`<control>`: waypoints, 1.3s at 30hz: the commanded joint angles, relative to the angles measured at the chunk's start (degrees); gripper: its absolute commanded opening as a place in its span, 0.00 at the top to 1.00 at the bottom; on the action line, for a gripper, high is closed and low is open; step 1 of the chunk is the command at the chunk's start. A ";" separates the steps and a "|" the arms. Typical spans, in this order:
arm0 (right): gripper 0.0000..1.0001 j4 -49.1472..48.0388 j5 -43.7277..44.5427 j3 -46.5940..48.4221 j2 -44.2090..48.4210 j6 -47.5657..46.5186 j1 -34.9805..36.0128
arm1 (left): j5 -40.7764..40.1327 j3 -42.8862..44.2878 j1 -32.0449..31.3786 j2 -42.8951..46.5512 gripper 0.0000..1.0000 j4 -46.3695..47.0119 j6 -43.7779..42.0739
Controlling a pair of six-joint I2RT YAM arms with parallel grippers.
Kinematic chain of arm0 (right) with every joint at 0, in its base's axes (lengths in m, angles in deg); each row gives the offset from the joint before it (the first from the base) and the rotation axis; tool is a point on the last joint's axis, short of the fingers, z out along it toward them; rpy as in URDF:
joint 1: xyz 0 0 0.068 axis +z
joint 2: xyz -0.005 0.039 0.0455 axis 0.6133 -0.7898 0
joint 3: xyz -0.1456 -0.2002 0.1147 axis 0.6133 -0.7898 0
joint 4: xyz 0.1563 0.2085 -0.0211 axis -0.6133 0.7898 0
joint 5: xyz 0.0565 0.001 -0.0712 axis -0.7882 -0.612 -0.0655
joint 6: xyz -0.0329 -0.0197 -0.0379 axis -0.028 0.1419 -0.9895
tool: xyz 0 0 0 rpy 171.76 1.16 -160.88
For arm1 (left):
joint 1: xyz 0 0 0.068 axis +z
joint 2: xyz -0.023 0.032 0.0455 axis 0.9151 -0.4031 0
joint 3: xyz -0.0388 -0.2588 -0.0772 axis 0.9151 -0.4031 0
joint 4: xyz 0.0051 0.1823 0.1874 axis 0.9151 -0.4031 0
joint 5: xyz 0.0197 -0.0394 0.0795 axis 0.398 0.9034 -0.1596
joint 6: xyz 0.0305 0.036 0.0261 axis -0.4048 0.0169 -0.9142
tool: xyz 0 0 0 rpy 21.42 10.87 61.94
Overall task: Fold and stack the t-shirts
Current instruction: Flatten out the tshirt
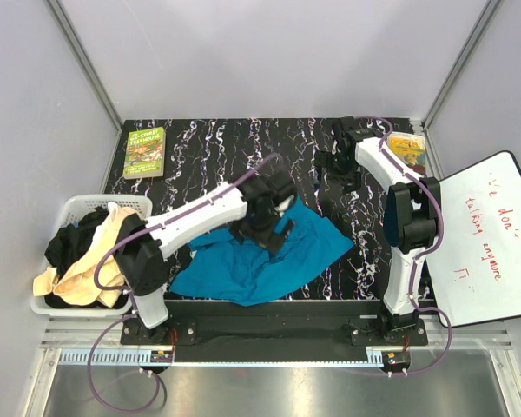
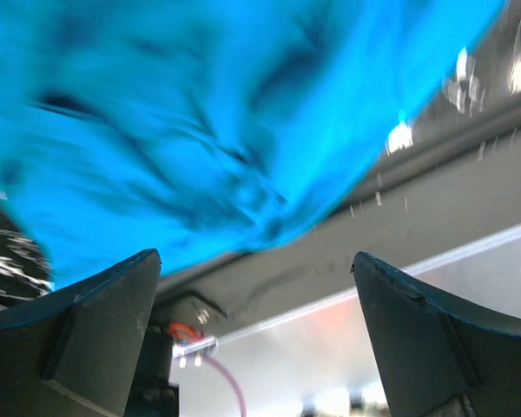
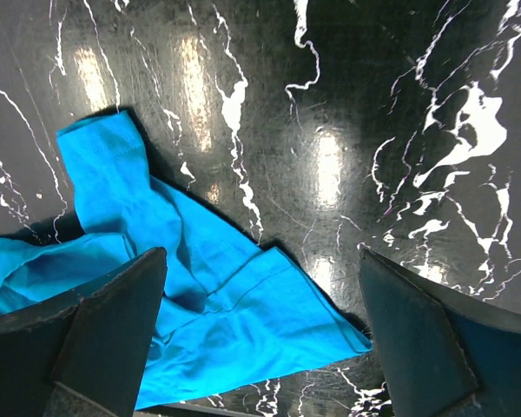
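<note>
L end effector (image 2: 253,261) spread wide over rumpled teal t-shirt (image 1: 260,261); contact unclear, blurry.

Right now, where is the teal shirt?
Top view: the teal shirt lies crumpled on the table, front centre, under the left gripper, right of the basket.

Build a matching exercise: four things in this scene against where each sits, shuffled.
Things:
1 teal t-shirt
2 basket
3 green book
4 whiteboard

Places:
A far-left corner of the table
B beyond the table's right edge
C at the table's left edge
D crumpled, near the table's front centre

Pairs: 1-D, 2-C, 3-A, 4-B
</note>
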 commanded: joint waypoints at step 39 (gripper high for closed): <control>0.00 -1.68 -2.87 -5.42 5.15 0.66 0.28 | -18.01 18.79 17.30 -25.84 1.00 7.52 0.21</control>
